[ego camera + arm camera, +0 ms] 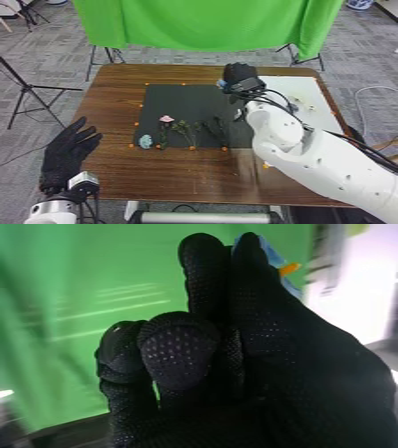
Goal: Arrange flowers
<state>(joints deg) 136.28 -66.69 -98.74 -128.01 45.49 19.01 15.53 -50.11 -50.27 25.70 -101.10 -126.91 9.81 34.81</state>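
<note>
1. Head view: R hand (238, 75) nr bench's (178, 175) far edge, by dark mat's (187, 100) far R corner & white board (324, 117); L hand (69, 147) at L edge, fingers spread, holding nil. Wide bench strip btwn mat & near edge.
2. R wrist view: orange bit (289, 269) on blue bloom (270, 253); head view: pink flower (166, 119), pale-blue flower (145, 141), green stems (184, 129) on mat.
3. Blue bloom at R hand's fingertips, pinched; other fingers curled.
</note>
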